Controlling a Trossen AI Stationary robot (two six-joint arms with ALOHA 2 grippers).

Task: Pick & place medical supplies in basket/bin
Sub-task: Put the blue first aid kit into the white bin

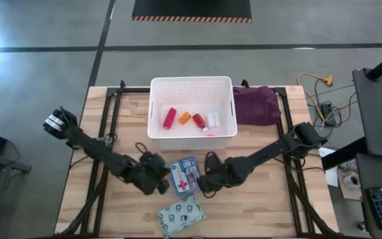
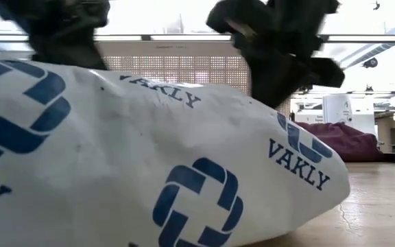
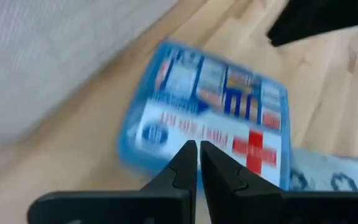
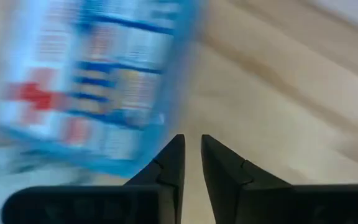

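Flanking the first-aid box [image 1: 185, 176] on the table [image 1: 270, 199], both grippers sit low near the front; the left gripper [image 1: 159, 180] is just beside the box's left edge, the right gripper [image 1: 207, 182] just beside its right edge, neither holding anything. In the left wrist view the left fingers [image 3: 188, 163] are nearly pressed together, only a thin slit between them, with the box [image 3: 210, 118] lying flat on the wood ahead, red cross facing up. In the right wrist view the right fingers [image 4: 173, 163] stand a little apart with a narrow gap, empty, and the box [image 4: 98, 81] lies ahead and to one side of them.

The grey pouch [image 1: 181, 216] lies at the front edge, just beside the box's near corner; in the low view it fills most of the frame [image 2: 149, 158], printed with blue logos.

The basket [image 1: 156, 129] stands at the table's far middle; inside lie 2 red tubes [image 1: 170, 117], an orange vial [image 1: 184, 118] and 2 white bottles [image 1: 212, 121]; a purple cloth [image 1: 256, 105] rests against its right side.
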